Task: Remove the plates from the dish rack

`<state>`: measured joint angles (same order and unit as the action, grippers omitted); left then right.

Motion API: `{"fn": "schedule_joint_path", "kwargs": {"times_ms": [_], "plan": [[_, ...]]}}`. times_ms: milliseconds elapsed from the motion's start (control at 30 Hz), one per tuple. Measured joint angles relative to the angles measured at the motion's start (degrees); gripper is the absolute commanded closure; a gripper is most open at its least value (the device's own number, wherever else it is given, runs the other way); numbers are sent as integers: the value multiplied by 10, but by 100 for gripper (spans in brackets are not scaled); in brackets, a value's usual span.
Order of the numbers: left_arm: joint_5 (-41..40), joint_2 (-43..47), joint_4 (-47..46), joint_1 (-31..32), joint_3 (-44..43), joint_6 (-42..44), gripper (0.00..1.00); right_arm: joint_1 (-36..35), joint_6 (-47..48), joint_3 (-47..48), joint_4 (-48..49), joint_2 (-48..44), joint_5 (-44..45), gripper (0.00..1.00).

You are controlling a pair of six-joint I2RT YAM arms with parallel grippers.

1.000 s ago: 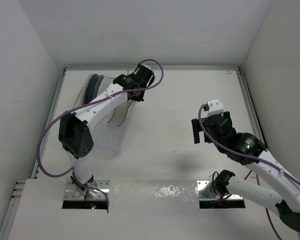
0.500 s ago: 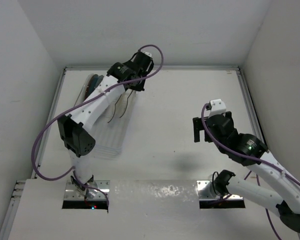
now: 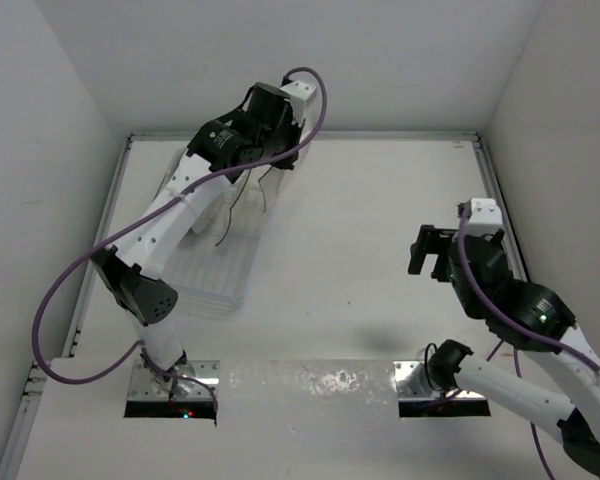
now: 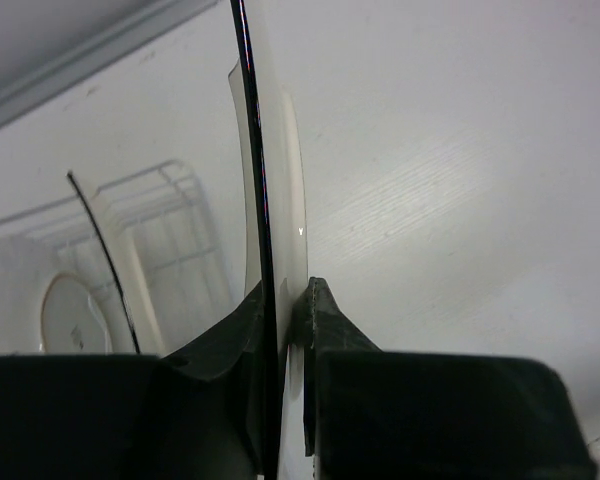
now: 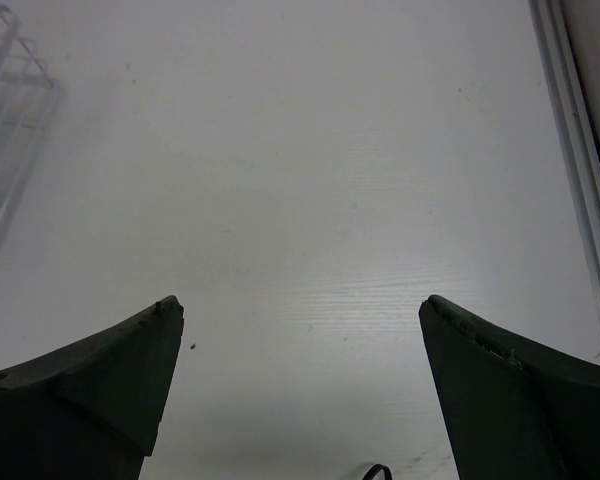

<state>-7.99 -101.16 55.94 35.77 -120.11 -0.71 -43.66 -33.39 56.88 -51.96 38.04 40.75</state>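
Note:
My left gripper (image 3: 264,163) is shut on the rim of a cream-white square plate with a dark edge (image 4: 283,150). It holds the plate edge-on above the far end of the clear dish rack (image 3: 215,268). In the top view the held plate shows as a thin dark curve (image 3: 263,193). A second dark-edged plate (image 4: 102,250) stands in the rack, and a round white plate (image 4: 35,305) stands behind it. The left arm hides the other plates in the top view. My right gripper (image 3: 426,251) is open and empty over bare table at the right.
The rack's wire end (image 4: 170,225) lies below the held plate, and its corner shows in the right wrist view (image 5: 10,90). A raised rail (image 3: 500,200) runs along the table's right edge. White walls close in the back and both sides.
My left gripper has lifted the square plate up and back, out of the rack's slots. My right arm has swung to the right, towards the rail.

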Motion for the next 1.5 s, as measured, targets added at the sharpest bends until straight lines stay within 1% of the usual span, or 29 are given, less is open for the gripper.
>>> {"fn": "schedule_joint_path", "kwargs": {"times_ms": [67, 100, 233, 267, 333, 433, 500, 600, 667, 767, 833, 967, 1000, 1033, 1067, 1167, 1233, 1333, 1400, 1500], "plan": [[23, 3, -36, 5, 2, 17, 100, 0, -7, 24, -10, -12, 9, 1], [36, 7, -70, 10, 14, 26, 100, 0, -10, 36, -13, -17, 13, 1], [67, 38, -229, 31, 118, 57, 100, 0, -13, 64, -27, -35, 23, 1], [68, 35, -258, 39, 134, 65, 100, 0, -12, 70, -31, -37, 24, 1], [63, 11, -296, 55, 138, 85, 100, 0, -9, 86, -45, -35, 24, 1], [32, -53, -339, 80, 116, 130, 100, 0, 1, 116, -66, -26, 24, 1], [-4, -114, -367, 99, 89, 168, 100, 0, 6, 131, -76, -22, 24, 1], [-53, -183, -406, 121, 80, 226, 100, 0, 11, 141, -94, -24, 24, 1], [-86, -214, -437, 135, 99, 269, 100, 0, 14, 148, -106, -28, 24, 1], [-126, -238, -497, 151, 161, 336, 100, 0, 16, 159, -122, -38, 24, 1], [-137, -253, -511, 157, 184, 363, 100, 0, 17, 167, -131, -47, 24, 1], [-146, -275, -546, 163, 197, 409, 100, 0, 19, 175, -144, -60, 24, 1], [-145, -275, -552, 163, 197, 411, 99, 0, 20, 175, -147, -61, 23, 1], [-142, -275, -558, 163, 197, 410, 95, 0, 21, 174, -148, -61, 23, 1], [-137, -276, -564, 163, 197, 410, 88, 0, 22, 173, -147, -61, 23, 1], [-131, -290, -586, 163, 195, 423, 79, 0, 24, 161, -144, -61, 14, 1], [-122, -305, -603, 163, 192, 438, 77, 0, 26, 149, -142, -61, 7, 1], [-110, -341, -618, 163, 189, 463, 77, 0, 28, 130, -140, -61, -4, 1], [-103, -373, -619, 163, 174, 480, 72, 0, 30, 119, -137, -61, -8, 1], [-94, -418, -618, 162, 142, 504, 62, 0, 32, 106, -128, -61, -17, 1]]}}
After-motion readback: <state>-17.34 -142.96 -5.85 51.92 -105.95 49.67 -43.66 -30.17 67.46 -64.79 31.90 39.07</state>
